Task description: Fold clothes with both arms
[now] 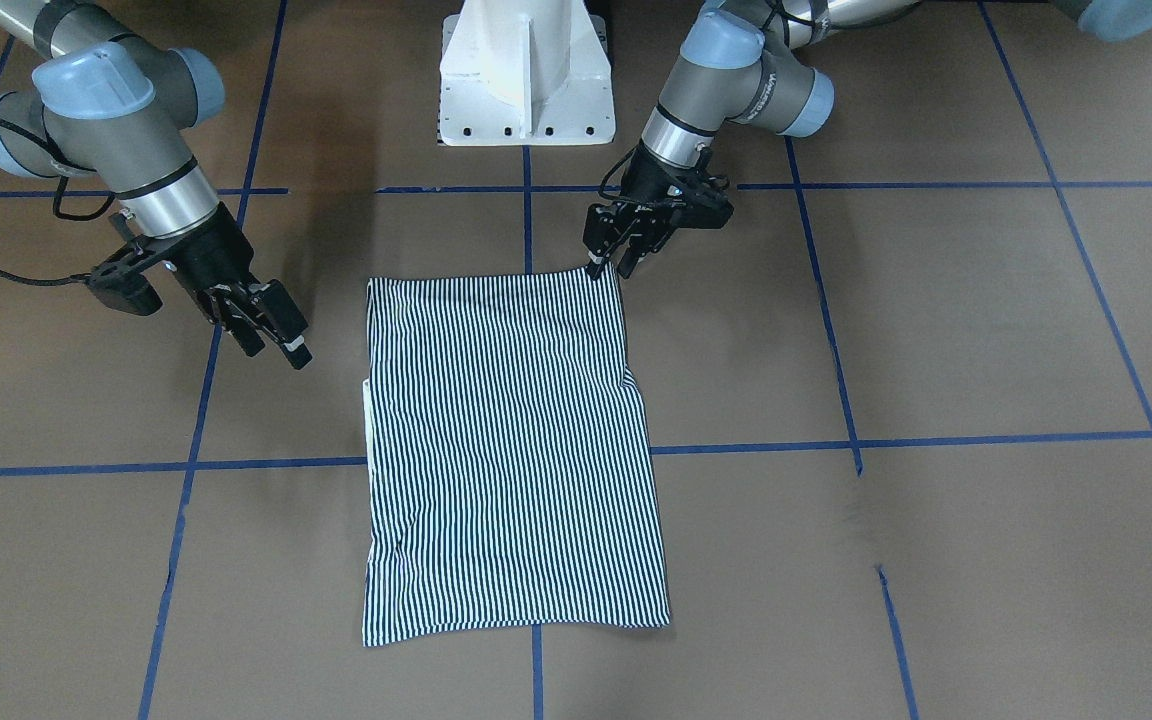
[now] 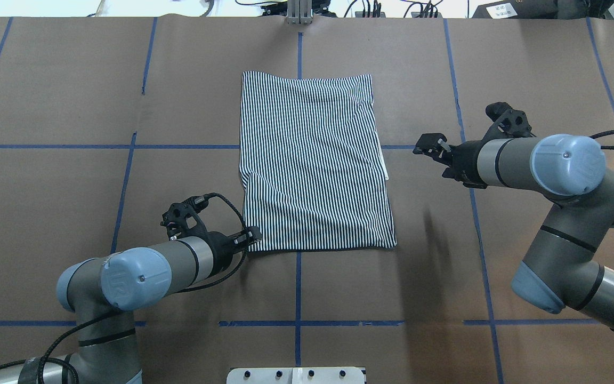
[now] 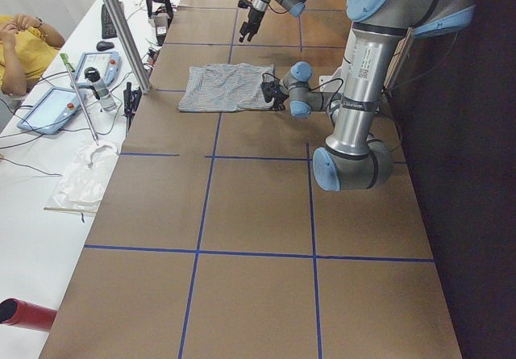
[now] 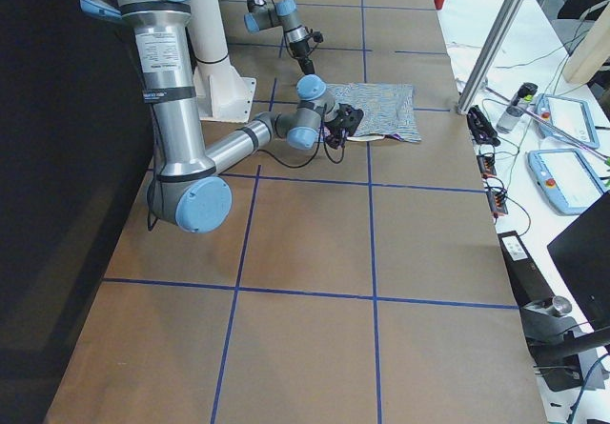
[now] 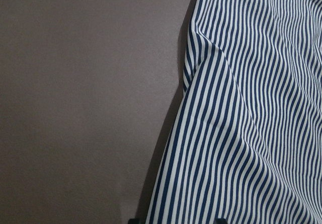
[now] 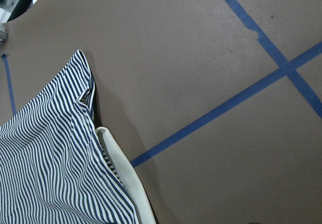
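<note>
Both claws look open, left claw (image 1: 610,266) at the shirt's (image 1: 511,450) near corner, right claw (image 1: 281,348) off to its side, so I'd pinch all layers first.

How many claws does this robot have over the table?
2. The left claw sits at the corner of the striped polo shirt nearest the robot, on its left. The right claw hovers beside the shirt's right edge, clear of it. None seems hidden.
</note>
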`<state>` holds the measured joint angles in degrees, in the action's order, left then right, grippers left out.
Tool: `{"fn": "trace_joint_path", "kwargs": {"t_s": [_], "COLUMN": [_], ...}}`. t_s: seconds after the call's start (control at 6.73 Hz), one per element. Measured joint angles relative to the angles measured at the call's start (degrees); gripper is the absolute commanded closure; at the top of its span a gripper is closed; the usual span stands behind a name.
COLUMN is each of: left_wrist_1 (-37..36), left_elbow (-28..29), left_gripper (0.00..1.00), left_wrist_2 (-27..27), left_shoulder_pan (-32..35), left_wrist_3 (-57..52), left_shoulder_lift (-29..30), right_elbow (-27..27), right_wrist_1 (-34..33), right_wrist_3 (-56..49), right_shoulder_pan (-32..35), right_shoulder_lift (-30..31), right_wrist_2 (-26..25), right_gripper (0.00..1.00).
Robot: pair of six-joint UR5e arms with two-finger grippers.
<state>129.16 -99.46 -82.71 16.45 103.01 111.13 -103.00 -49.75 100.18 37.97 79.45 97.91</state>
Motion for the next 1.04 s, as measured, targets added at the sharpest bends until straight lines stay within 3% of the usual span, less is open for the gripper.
{"fn": "trace_joint_path", "kwargs": {"t_s": [1.04], "left_wrist_1": [-1.5], "left_elbow": [0.3], "left_gripper": [0.43], "left_wrist_2": [0.0], "left_shoulder_pan": [-0.5], "left_wrist_3": [-0.7], "left_shoulder_lift": [0.6], "right_elbow": [0.1], "right_wrist_1": [0.0], "right_wrist_3": [-0.1], "right_shoulder_pan": [0.0], "right_shoulder_lift": [0.0], "right_wrist_2": [0.0], "right_gripper": [0.08]}}
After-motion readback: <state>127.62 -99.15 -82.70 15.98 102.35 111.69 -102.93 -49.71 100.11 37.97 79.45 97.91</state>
